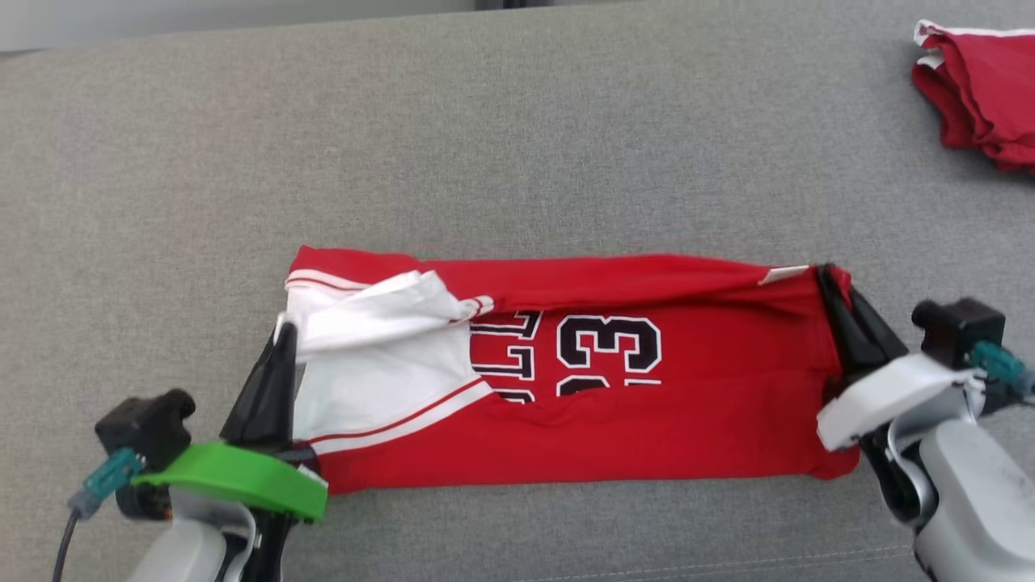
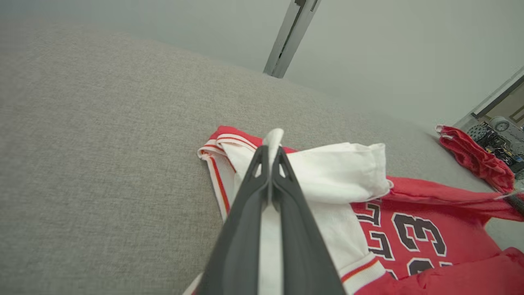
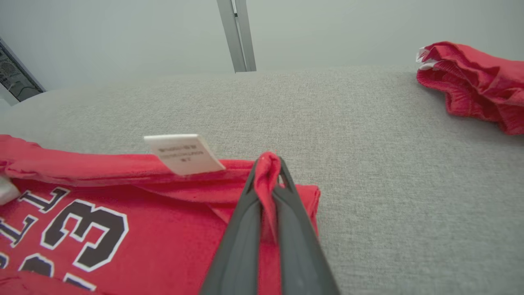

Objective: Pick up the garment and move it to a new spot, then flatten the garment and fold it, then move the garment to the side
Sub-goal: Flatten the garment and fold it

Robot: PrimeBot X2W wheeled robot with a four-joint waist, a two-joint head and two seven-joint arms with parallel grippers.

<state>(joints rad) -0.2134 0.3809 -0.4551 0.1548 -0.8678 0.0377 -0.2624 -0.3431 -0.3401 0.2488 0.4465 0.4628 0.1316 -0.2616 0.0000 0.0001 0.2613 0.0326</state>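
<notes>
— Red garment [image 1: 647, 428], position?
— Lies as a long folded band near the front edge of the grey cushion [image 1: 517, 145], number print up, white sleeve [image 1: 380, 356] at my left end.
— Grips?
— My left gripper [image 1: 283, 331] is clamped on the white sleeve's edge. My right gripper [image 1: 826, 275] is pinched on the garment's far right corner, beside the white label [image 3: 184, 153].
— Else?
— Second red cloth [image 1: 982, 89], far right corner, well apart.

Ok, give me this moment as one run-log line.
jersey: folded strip on grey surface | left gripper: shut on white end | right gripper: shut on red end | other red garment: apart
</notes>
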